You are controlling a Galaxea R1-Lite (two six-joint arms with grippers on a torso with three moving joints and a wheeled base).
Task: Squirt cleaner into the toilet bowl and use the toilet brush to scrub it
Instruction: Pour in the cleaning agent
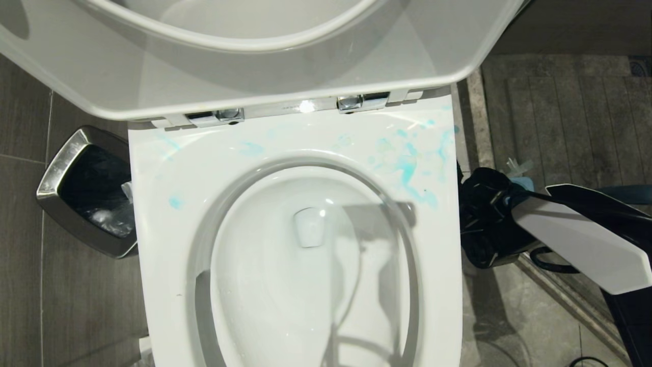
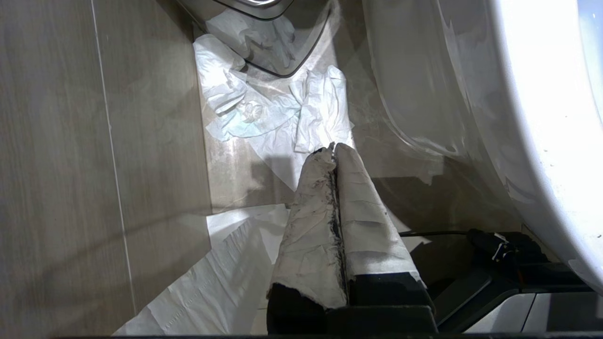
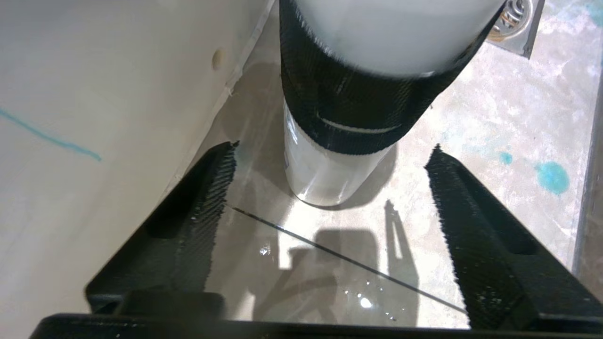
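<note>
The toilet bowl point(image 1: 305, 265) fills the head view, lid up, with teal-blue smears point(image 1: 407, 168) across the back right of its rim. The cleaner point(image 3: 330, 179), a white bottle with a black band round it, stands upright on the floor beside the toilet. My right gripper point(image 3: 334, 146) is open around it, one black finger on each side and neither touching it. My right arm point(image 1: 570, 234) reaches down at the toilet's right. My left gripper point(image 2: 332, 148), its fingers wrapped in white, is shut and empty, low at the toilet's left. The toilet brush is partly hidden behind my right arm.
A steel waste bin point(image 1: 66, 168) with a black liner stands left of the toilet. Crumpled white tissue point(image 2: 264, 103) lies on the floor ahead of the left gripper. On the right-hand floor are teal spots point(image 3: 551, 178) and a metal drain point(image 3: 516, 14). The toilet's side wall point(image 3: 94, 94) is close by.
</note>
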